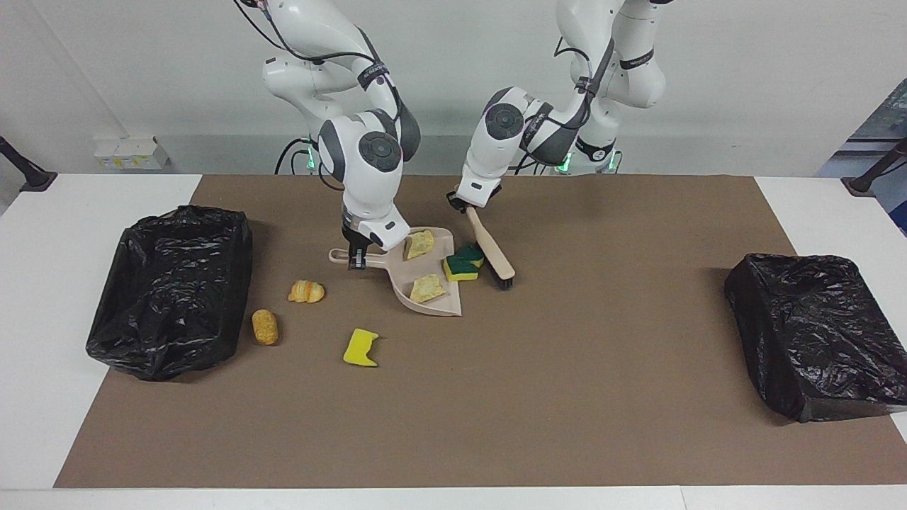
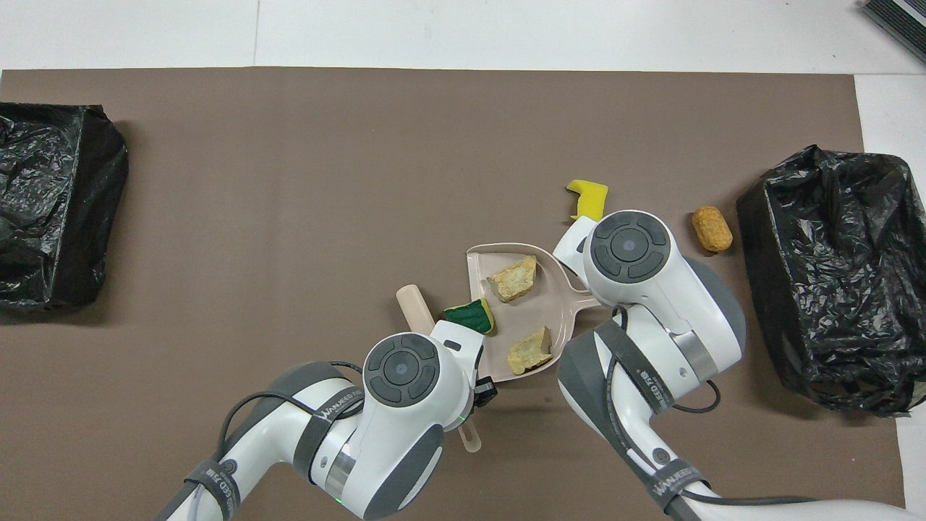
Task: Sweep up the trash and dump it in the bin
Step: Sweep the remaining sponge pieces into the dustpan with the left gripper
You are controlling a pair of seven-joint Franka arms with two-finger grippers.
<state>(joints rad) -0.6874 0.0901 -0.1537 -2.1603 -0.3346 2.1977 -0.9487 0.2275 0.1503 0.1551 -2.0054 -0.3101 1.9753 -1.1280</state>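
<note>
in the dustpan: two tan bread pieces [image 1: 419, 244] lie inside the beige dustpan [image 1: 425, 301], swept but not yet dumped.
at the lip: two green-topped sponge chunks [image 1: 462, 265] sit pressed against the pan's open edge, the brush [image 1: 492, 249] just beside them.
still loose: a croissant piece [image 1: 306, 291], an orange bread piece [image 1: 265, 326] and a yellow sponge scrap [image 1: 361, 347] lie on the mat between the dustpan and the nearer bin.
right gripper [image 1: 356, 259]: clenched on the dustpan handle.
left gripper [image 1: 464, 205]: grasping the brush handle, bristles at the mat.
bins: a black-lined bin [image 1: 170, 287] at the right arm's end, another black-lined bin [image 1: 815, 333] at the left arm's end; no trash visible in either.
progress: judged under halfway; sweeping continues, dumping not begun.
</note>
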